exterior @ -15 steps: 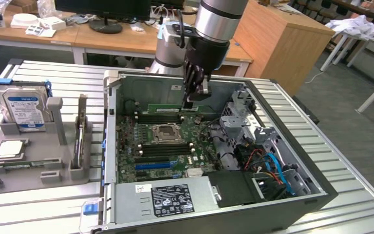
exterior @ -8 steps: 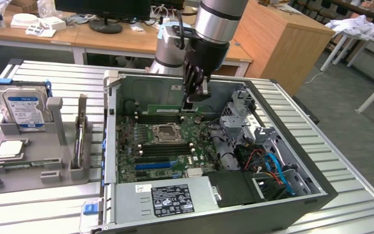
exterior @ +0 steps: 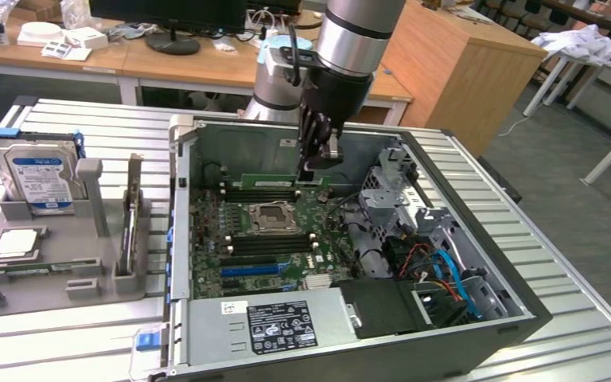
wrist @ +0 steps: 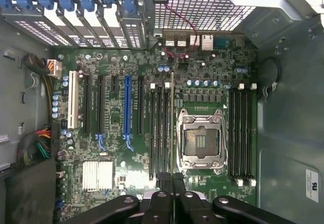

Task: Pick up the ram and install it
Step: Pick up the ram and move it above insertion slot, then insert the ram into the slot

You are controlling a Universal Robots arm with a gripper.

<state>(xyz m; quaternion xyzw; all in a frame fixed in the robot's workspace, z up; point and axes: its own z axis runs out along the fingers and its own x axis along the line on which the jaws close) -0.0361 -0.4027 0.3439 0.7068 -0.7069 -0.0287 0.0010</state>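
Observation:
The ram [wrist: 172, 123] is a thin green stick seen edge-on in the wrist view, lying along the memory slots [wrist: 159, 133] right beside the empty CPU socket [wrist: 201, 140]. My gripper [wrist: 173, 181] is shut on it, one black finger on each face. In the exterior view the gripper [exterior: 314, 169] reaches down into the open computer case [exterior: 178, 239], with the ram [exterior: 268, 181] level well above the motherboard [exterior: 236, 259], between the CPU socket [exterior: 270, 216] and the nearer memory slots. The ram's lower edge is not in a slot.
A grey holder [exterior: 61, 274] on the exterior view's left carries a blue-labelled hard drive [exterior: 40, 175], a square silver CPU chip [exterior: 19, 243] and an upright card [exterior: 134, 219]. Inside the case are a power supply [exterior: 284, 326], a drive cage [exterior: 391, 187] and cables [exterior: 444, 270].

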